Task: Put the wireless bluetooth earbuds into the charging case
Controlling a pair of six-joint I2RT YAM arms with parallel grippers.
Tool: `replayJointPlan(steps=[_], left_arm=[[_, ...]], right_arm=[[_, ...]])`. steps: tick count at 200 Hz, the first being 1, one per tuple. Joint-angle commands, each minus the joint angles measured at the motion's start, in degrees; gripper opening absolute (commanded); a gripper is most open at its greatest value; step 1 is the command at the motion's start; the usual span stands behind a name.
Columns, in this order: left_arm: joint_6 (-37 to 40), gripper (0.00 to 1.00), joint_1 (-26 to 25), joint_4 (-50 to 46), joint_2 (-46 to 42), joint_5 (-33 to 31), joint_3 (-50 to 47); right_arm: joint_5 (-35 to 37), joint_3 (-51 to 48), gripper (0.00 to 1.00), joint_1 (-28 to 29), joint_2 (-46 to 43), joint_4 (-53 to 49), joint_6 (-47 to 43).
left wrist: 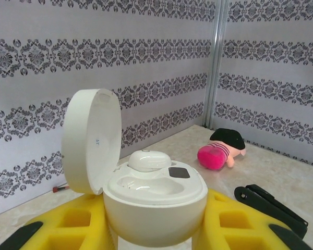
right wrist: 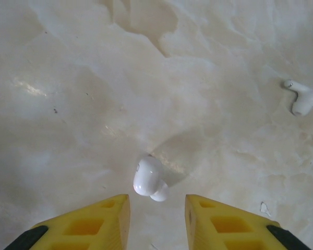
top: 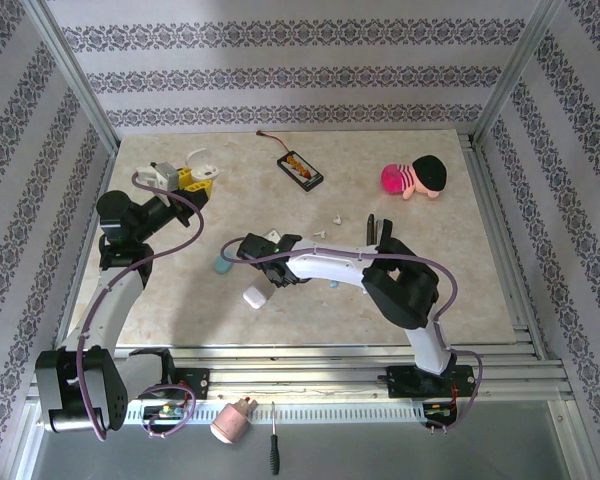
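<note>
Marbled tabletop [right wrist: 68, 104] carries a white earbud [right wrist: 149, 179], lower centre of the right wrist view, just ahead of the right gripper [right wrist: 156, 203], jaws spread. Tiny, probably light and slick, it may skid; pinch its rounded body. Elsewhere the left gripper [left wrist: 156, 226] clamps the open charging case [left wrist: 154, 200].

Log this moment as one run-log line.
left end effector: shut on open charging case, seated earbud inside | right end effector: open, over white earbud on table | spare earbud: loose nearby
</note>
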Motion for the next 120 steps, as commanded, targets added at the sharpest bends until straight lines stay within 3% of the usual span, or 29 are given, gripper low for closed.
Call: replayJointPlan(steps=[1, 120], left_arm=[[-1.67, 0.22, 0.57, 4.04, -0.05, 0.84, 1.98], [-1.79, 0.23, 0.68, 3.98, -0.78, 1.45, 1.61]], right_arm=[[2.47, 2.83, 0.32, 0.68, 2.30, -2.17, -1.71], [3.91, 6.41, 0.25, 1.66, 7.46, -4.76, -4.61]])
